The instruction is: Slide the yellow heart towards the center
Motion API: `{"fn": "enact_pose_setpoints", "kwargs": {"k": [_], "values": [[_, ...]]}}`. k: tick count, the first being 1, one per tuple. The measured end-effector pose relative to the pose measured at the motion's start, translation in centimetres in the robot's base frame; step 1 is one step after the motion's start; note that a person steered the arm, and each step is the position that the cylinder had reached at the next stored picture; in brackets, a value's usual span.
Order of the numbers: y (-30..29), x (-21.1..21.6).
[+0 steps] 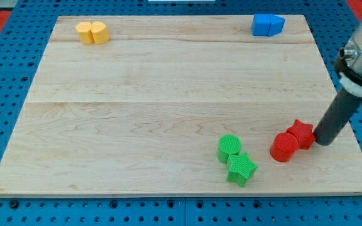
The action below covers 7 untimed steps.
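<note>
Two yellow blocks sit side by side at the board's top left; the left one (84, 31) and the right one (99, 32) touch, and I cannot tell which is the heart. My tip (323, 140) is at the view's right, low on the board, just right of a red star-like block (301, 133), touching or nearly touching it. The tip is far from the yellow blocks.
A red cylinder (285, 147) touches the red star-like block's left. A green cylinder (229, 148) and a green star (241, 168) sit together at the bottom centre-right. Two blue blocks (268, 24) sit at the top right. The wooden board (168, 94) lies on a blue pegboard.
</note>
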<state>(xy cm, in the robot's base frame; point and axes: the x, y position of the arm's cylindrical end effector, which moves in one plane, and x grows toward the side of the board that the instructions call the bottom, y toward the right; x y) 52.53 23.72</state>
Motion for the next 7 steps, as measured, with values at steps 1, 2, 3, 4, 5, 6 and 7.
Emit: {"fn": "enact_pose_setpoints", "kwargs": {"k": [1, 2, 3, 4, 5, 6, 7], "values": [[-1.8, -4.9], [-6.1, -10.3], [-9.7, -14.6], [-13.6, -18.4], [-17.2, -21.9], [-21.5, -25.1], [-27.4, -28.3]]}}
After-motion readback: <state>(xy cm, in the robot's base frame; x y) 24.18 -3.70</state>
